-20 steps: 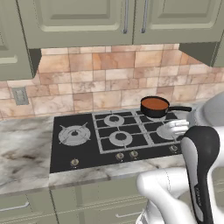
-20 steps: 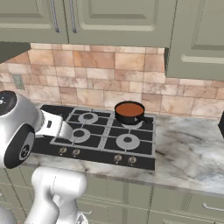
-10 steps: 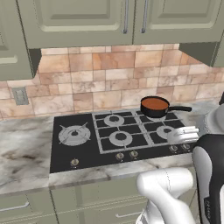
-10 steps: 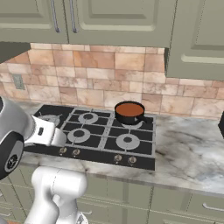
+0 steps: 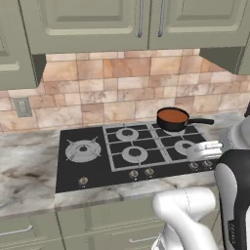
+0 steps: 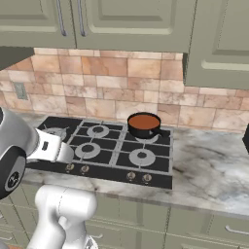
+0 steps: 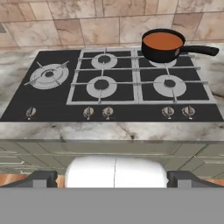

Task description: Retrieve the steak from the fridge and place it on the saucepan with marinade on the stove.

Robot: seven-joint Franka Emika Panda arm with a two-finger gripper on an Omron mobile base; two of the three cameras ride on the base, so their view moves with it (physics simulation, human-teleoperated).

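The stove (image 5: 97,168) (image 6: 160,170) (image 7: 131,111) is a flat black gas cooktop set into a marble counter. The saucepan with marinade (image 5: 172,117) (image 6: 144,122) (image 7: 162,43) stands on its back right burner, with orange-brown liquid inside and its handle pointing right. In the hand view my gripper (image 7: 114,179) hangs in front of the counter edge, above stove height. It is open, its dark fingertips (image 7: 43,178) far apart with nothing between them. The steak and the fridge are out of view.
Marble counter (image 5: 24,171) (image 6: 214,170) runs on both sides of the stove. Green wall cabinets (image 5: 93,24) hang above a tiled backsplash with an outlet (image 5: 22,106). Green drawers (image 7: 188,151) sit below the counter. A dark object (image 6: 246,138) shows at the right edge.
My arm has drawn back from over the stove's front right burner toward the robot's body and dropped lower. The stove and saucepan have not moved.
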